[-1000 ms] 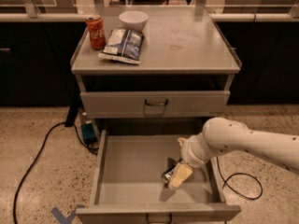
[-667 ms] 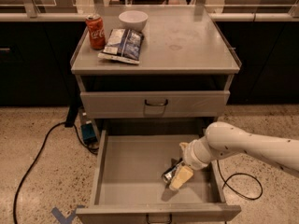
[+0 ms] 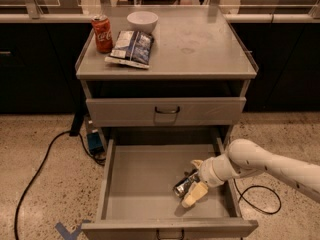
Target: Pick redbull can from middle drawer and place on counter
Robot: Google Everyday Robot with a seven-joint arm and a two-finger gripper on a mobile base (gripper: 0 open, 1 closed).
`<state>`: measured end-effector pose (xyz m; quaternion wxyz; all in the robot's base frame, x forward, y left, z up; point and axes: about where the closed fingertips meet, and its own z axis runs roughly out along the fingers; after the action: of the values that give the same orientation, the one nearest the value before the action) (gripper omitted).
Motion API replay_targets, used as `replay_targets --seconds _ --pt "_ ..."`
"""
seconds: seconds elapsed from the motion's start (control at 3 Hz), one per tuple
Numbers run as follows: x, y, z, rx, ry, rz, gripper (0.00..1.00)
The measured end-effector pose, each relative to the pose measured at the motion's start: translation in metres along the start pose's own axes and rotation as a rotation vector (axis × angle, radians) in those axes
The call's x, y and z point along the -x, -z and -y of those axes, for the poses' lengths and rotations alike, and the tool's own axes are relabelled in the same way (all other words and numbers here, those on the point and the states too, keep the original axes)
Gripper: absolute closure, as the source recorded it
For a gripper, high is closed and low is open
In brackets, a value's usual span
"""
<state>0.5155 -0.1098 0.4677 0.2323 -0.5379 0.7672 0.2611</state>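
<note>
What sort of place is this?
Probably an office snack kitchen: a red Coca-Cola can, white bowl and blue-and-white snack bag sit on the grey metal counter. The cream two-finger gripper is down in the open grey metal drawer, at the slim silver can.

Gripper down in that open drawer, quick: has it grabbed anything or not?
Gripper: down in the middle drawer, right at the redbull can; it is open, not shut on the can.

Dim warm overhead light; gripper (image 3: 190,183) inside the shadowed middle drawer (image 3: 145,184).
</note>
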Motion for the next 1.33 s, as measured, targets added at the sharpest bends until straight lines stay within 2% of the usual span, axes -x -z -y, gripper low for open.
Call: replay_targets --seconds 0.33,0.67,1.33 --pt "-0.002 -0.013 0.004 0.115 0.091 0.03 0.0" --pt "-0.002 -0.009 -0.003 0.162 0.109 0.03 0.0" --pt "-0.011 -0.019 0.006 0.162 0.083 0.044 0.0"
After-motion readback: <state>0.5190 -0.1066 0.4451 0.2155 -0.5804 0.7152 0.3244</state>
